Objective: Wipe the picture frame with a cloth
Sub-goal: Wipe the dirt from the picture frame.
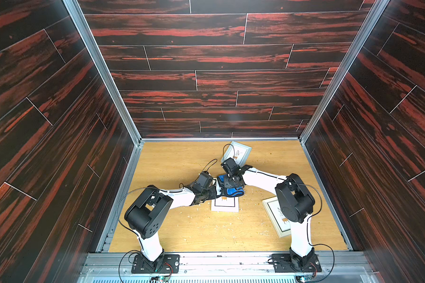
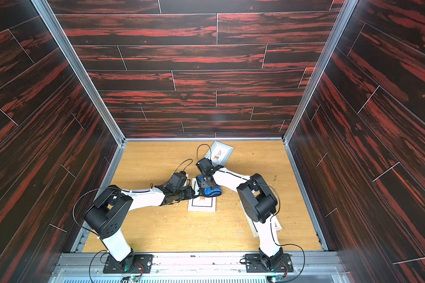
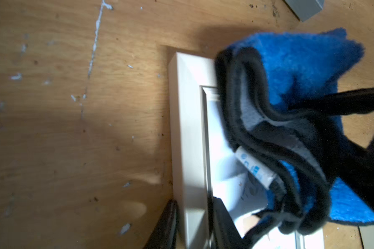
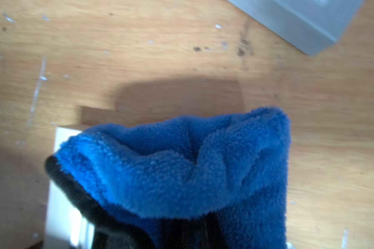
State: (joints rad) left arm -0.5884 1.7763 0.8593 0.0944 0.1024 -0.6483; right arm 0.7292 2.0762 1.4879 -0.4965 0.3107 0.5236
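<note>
Your left arm [image 1: 177, 198] and right arm [image 1: 263, 177] have white links and bulky black joint housings [image 1: 145, 215]. Thin black cables [image 1: 117, 208] loop alongside. The left gripper [image 1: 215, 192] and right gripper [image 1: 231, 183] are black, as are the screwed base plates [image 1: 155, 264].

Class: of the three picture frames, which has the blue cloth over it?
The white middle frame, under the cloth; the grey-blue frame lies at the back, the cream frame beside the right arm.

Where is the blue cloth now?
In a top view, the blue cloth is mid-table, bunched in the right hand over the far end of the white picture frame.
</note>
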